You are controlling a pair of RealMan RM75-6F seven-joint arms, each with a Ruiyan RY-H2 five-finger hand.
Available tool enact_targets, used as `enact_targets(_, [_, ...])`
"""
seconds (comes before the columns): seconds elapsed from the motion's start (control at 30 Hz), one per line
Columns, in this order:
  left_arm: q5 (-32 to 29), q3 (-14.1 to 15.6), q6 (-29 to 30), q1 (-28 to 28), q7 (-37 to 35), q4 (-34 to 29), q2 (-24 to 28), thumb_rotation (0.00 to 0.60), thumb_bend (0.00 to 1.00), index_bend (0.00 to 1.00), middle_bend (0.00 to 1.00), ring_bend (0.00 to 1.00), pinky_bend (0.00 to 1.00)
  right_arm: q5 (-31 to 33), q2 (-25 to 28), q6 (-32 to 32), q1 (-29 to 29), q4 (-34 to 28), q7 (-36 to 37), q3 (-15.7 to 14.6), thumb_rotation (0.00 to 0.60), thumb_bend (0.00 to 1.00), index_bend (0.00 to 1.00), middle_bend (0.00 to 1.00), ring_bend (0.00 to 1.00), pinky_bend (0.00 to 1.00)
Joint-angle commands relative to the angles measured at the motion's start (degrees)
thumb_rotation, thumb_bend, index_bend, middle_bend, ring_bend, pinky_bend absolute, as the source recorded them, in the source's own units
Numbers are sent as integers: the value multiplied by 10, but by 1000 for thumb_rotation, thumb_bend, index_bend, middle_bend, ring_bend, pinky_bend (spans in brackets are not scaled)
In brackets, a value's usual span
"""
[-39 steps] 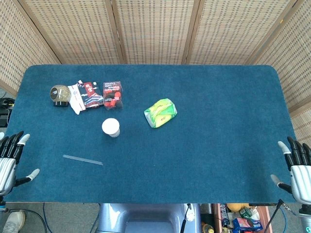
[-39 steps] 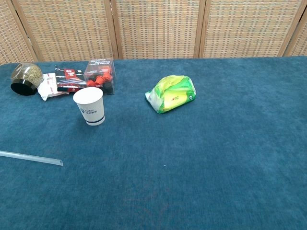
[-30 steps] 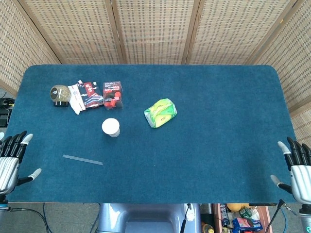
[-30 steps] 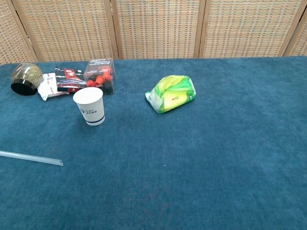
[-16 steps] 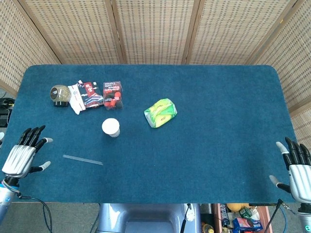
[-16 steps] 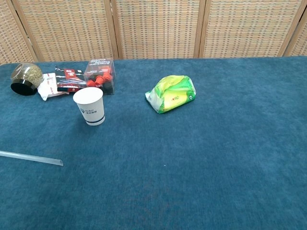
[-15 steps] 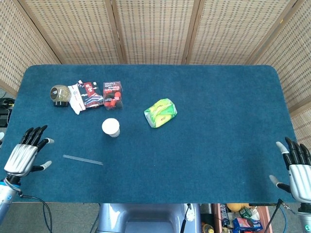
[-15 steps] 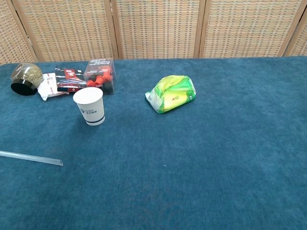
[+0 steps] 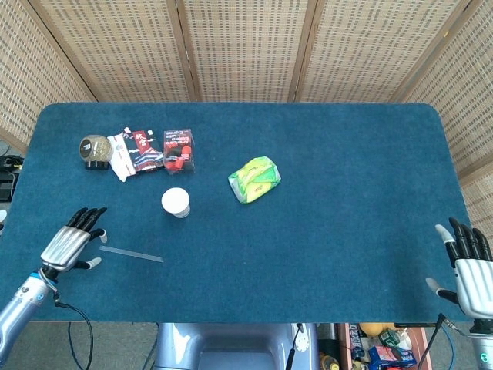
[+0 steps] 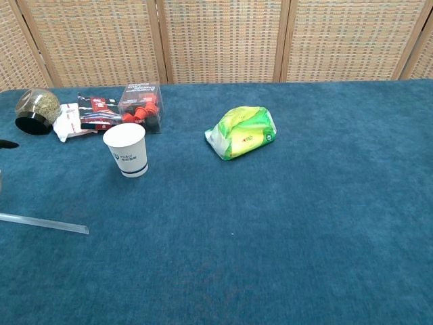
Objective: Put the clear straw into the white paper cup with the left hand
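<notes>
- The straw (image 9: 131, 254) lay flat on the blue table (image 9: 347, 231) in the lower left of the head view, running left to right with a slight downward slant. In the chest view it showed at the far left edge, low in the frame.
- The paper cup (image 9: 176, 202) stood upright, mouth open, just above and to the right of the straw's right end, apart from it.
- The left hand (image 9: 71, 245) hovered just beside the straw's left end in the lower left, fingers spread wide and holding nothing. Whether a fingertip touched the straw could not be told.
- The step in hand looked like the reach to the straw, with nothing grasped yet.
- To do it well, the hand would likely need to come down over the straw and pinch across its width between thumb and a finger. A thin clear tube on carpet-like cloth may roll or slip, so a slow, light close seemed wise.
- Gripping near one end should leave a long free length to tip into the cup, and a soft entry should avoid toppling it.
- The right hand (image 9: 470, 270) hovered at the lower right corner, fingers apart and empty, well away.
- A green packet (image 9: 254, 179) lay near the middle; a jar (image 9: 94, 150), a red-and-white packet (image 9: 135, 152) and a clear box (image 9: 179, 149) sat in the upper left.
</notes>
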Motion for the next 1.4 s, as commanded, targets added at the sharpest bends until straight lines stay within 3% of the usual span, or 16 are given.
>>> enact_targets(0.03, [0, 7, -13, -10, 2, 17, -15, 600, 260, 476, 0, 0, 0, 1, -1, -2, 1, 0, -1, 0, 600, 0, 0, 0, 0, 0])
enact_targets(0.47, [-20, 14, -42, -24, 7, 20, -24, 600, 359, 480, 0, 0, 0, 4, 0, -8, 3, 2, 2, -1, 600, 0, 0, 0, 0, 0])
enact_targets(1.2, [-40, 20, -68, -38, 18, 46, -51, 600, 362, 483, 0, 0, 0, 8, 0, -18, 6, 5, 5, -4, 600, 0, 0, 0, 0, 0])
enact_targets(1.4, [-43, 21, -66, -38, 18, 53, -57, 600, 384, 567, 0, 0, 0, 10, 0, -21, 7, 6, 7, -4, 600, 0, 0, 0, 0, 0])
